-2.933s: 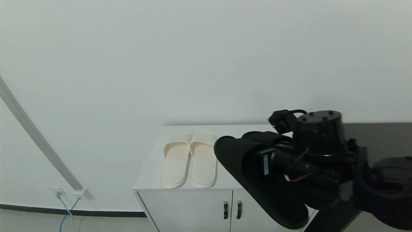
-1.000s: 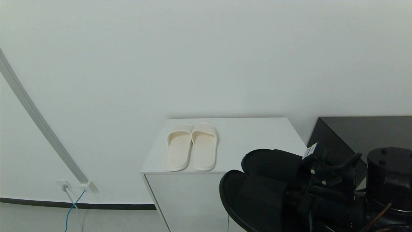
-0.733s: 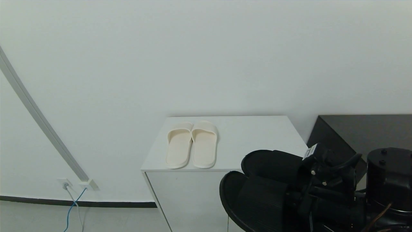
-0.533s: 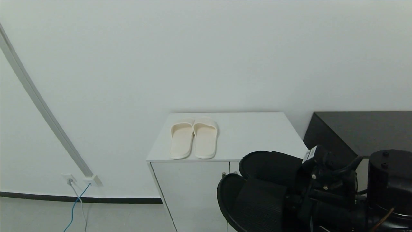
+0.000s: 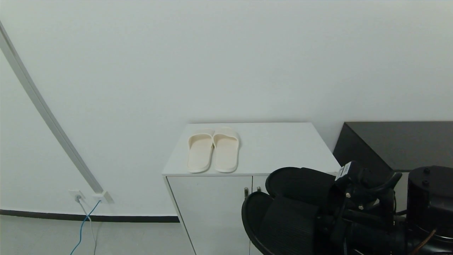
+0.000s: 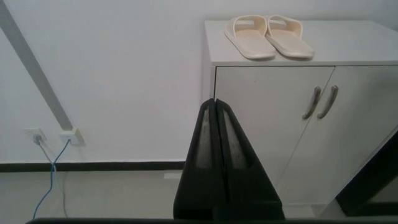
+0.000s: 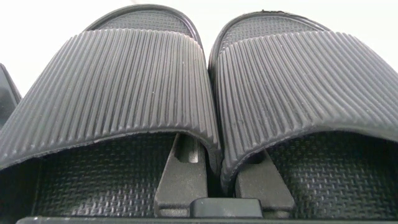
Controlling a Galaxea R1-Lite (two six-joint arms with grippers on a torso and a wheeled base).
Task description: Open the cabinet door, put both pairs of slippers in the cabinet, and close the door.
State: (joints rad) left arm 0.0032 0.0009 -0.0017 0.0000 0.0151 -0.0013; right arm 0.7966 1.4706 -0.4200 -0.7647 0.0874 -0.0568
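Slippers: two black ribbed rubber slippers [image 5: 290, 212] side by side in the air before white two-door cabinet [image 5: 276, 148], inner edges pinched together by right gripper [image 7: 217, 180]. Two cream slide slippers [image 5: 213, 149] paired on cabinet top. Two doors [image 6: 267, 124] closed, two metal handles [image 6: 320, 102]. Left gripper [image 6: 215, 109] fingers pressed together.

The black slippers [image 5: 293, 198] are one solid colour, their straps [image 7: 124, 81] ribbed in fine parallel ridges and their footbeds stamped with a small cross-hatched grid. The cream slippers [image 5: 213, 149] are plain. The cabinet [image 5: 276, 148] is plain white, with dark metal handles [image 6: 320, 102]. A blue cable [image 5: 83, 226] hangs against the white wall [image 5: 226, 53] above a black skirting [image 5: 134, 219].
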